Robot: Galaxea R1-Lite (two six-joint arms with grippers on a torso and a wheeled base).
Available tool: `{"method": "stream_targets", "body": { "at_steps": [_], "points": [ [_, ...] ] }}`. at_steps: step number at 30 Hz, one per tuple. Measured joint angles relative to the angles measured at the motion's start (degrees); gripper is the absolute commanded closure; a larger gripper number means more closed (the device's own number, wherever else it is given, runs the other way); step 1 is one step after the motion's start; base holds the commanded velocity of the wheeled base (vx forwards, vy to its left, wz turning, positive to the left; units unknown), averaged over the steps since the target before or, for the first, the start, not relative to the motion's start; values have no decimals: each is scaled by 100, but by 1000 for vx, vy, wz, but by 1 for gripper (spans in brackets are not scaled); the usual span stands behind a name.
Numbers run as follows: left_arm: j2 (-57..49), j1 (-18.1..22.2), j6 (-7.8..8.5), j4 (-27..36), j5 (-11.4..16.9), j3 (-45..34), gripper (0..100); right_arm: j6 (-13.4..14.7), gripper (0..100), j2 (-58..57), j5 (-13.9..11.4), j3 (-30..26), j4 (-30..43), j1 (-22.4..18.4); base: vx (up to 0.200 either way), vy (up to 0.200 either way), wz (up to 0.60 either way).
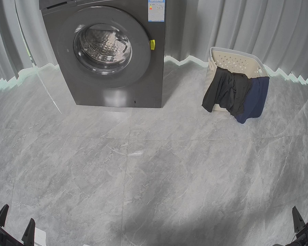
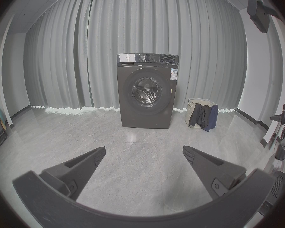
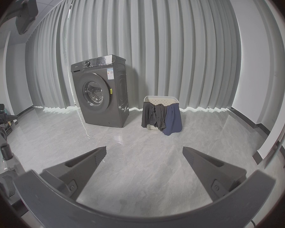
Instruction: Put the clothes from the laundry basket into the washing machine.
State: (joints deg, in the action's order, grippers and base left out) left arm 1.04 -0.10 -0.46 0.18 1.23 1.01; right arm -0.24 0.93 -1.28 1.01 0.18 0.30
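Because nothing is yet within reach, the left hand (image 2: pixel 144 151) hangs low over the floor (image 1: pixel 143 175) with its fingers spread wide and nothing between them, ready rather than committed.

Ahead of it and well apart stands the washer (image 1: pixel 104 48), backed against the curtain (image 1: pixel 246 17). Its round door (image 1: pixel 102 46) looks shut over the drum, so I judge that it has to be swung open before any cloth can go in. That is the main thing in the way.

To the right of the washer, on the floor by the curtain, sits the basket (image 1: pixel 236 59). The clothes are in it only loosely. A black garment (image 1: pixel 226 91) is draped over the near rim and hangs down the outer wall, and a blue garment (image 1: pixel 256 98) hangs beside it on the right, overlapping it. Hanging out like this, each offers a free fold to pinch without reaching down inside. Where they overlap, lifting one may drag the other along or off the rim.

Farthest right, the right hand (image 3: pixel 144 151) is also low, its fingers wide apart and holding nothing. It is the nearer one to the basket, so it seems the natural one for the first pick. Bare floor lies between the hands and both targets, so the task has not really begun.
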Motion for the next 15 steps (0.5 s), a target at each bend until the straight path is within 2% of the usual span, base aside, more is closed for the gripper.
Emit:
{"method": "stream_targets", "body": {
  "at_steps": [4,15],
  "points": [
    [0,0,-7,2,-1,0,0,0,0,0,-2,0,4,5,0,0,0],
    [0,0,-29,2,0,0,0,0,0,0,-2,0,0,0,200,0,0]
  ]
}}
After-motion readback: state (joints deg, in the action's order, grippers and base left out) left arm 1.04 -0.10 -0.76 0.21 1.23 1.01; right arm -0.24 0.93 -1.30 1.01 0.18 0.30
